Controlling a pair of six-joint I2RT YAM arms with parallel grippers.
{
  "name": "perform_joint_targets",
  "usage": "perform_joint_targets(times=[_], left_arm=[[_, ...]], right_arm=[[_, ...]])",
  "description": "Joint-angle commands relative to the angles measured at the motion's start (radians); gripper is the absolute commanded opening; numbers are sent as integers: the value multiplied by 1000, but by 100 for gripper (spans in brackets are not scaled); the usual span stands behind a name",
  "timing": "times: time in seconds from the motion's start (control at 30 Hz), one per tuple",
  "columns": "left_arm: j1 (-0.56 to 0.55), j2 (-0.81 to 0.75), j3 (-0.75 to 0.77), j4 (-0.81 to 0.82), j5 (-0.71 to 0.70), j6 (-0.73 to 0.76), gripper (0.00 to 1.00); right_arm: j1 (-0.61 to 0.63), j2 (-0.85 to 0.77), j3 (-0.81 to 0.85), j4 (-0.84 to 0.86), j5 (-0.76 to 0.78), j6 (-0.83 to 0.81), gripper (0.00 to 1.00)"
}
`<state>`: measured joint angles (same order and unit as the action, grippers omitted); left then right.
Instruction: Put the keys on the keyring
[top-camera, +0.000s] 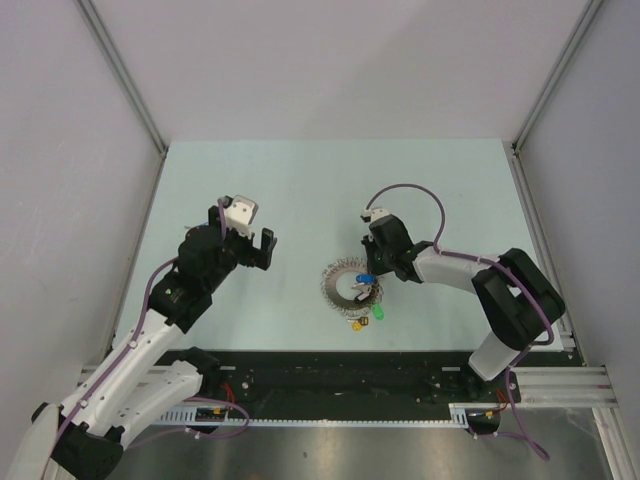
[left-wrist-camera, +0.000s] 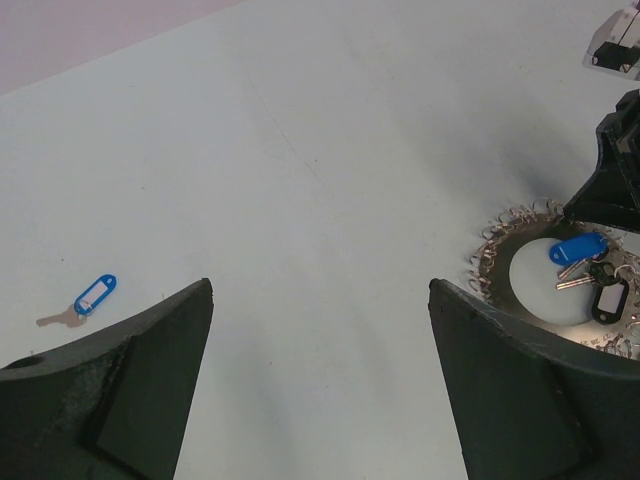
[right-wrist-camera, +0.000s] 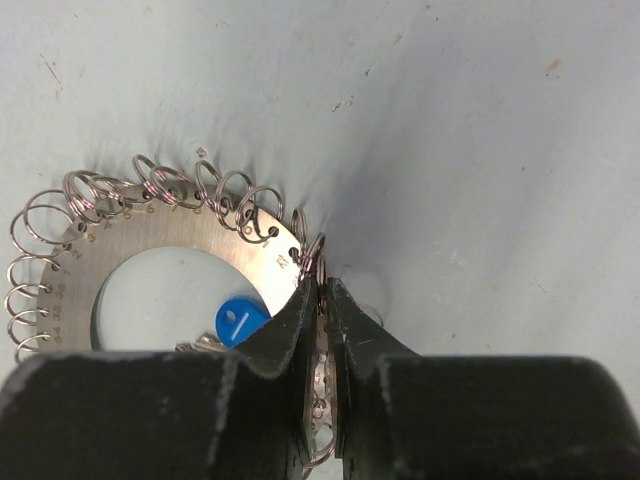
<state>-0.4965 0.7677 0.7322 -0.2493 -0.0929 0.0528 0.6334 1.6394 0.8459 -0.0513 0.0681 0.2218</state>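
The keyring (top-camera: 340, 285) is a flat silver disc with small wire loops round its rim, lying at the table's middle. My right gripper (top-camera: 374, 278) is shut on its right edge; in the right wrist view the fingers (right-wrist-camera: 322, 292) pinch the rim and loops of the keyring (right-wrist-camera: 170, 250). A blue-headed key (top-camera: 365, 279) lies in the ring's hole, also in the right wrist view (right-wrist-camera: 238, 320). Green (top-camera: 380, 313) and yellow (top-camera: 357, 323) keys lie at its near edge. My left gripper (top-camera: 255, 248) is open and empty, left of the ring. Another blue key (left-wrist-camera: 88, 298) lies alone on the table.
The left wrist view shows the keyring (left-wrist-camera: 495, 250) with a blue key (left-wrist-camera: 578, 250) and a black-tagged key (left-wrist-camera: 608, 300), and the right gripper (left-wrist-camera: 612, 180) over them. Grey walls with metal posts (top-camera: 125, 75) enclose the pale table (top-camera: 300, 180).
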Motion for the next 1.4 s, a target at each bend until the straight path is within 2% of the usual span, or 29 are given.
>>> perform_joint_targets(times=[0.0,0.07,0.1,0.47,0.63,0.67,0.83,0.9,0.97,1.13,1.27,1.37], left_arm=[[10,1,-2,13,19,7,93],[10,-1,-2,13,19,5,93],[10,-1,-2,13,21,7,93],[12,-8,-5,19,38,21,94],[12,-13,-10,24,33,21,94],[12,-13,-10,24,32,21,94],[12,-21,-14,30,22,21,94],[12,-27,-17,33,15,22,94],[12,-31,-20,38,6,24,94],[13,-54,-31,54,-24,21,94],[13,-87,-47,76,-51,22,94],[16,-99,-59,91,-38,24,95]], right_arm=[[9,16,33,8,30,-19,10],[9,2,33,8,33,-25,1],[9,-3,32,10,32,-30,0],[-78,-191,64,7,24,-157,0],[-121,-250,99,41,19,-258,0],[-126,-254,107,89,15,-275,0],[-123,-230,157,120,-111,-406,0],[-101,-211,171,100,-210,-481,0],[-65,-193,174,94,-232,-534,0],[63,-177,179,54,-427,-598,0],[117,-196,191,-62,-583,-624,0],[132,-182,191,-100,-600,-641,0]])
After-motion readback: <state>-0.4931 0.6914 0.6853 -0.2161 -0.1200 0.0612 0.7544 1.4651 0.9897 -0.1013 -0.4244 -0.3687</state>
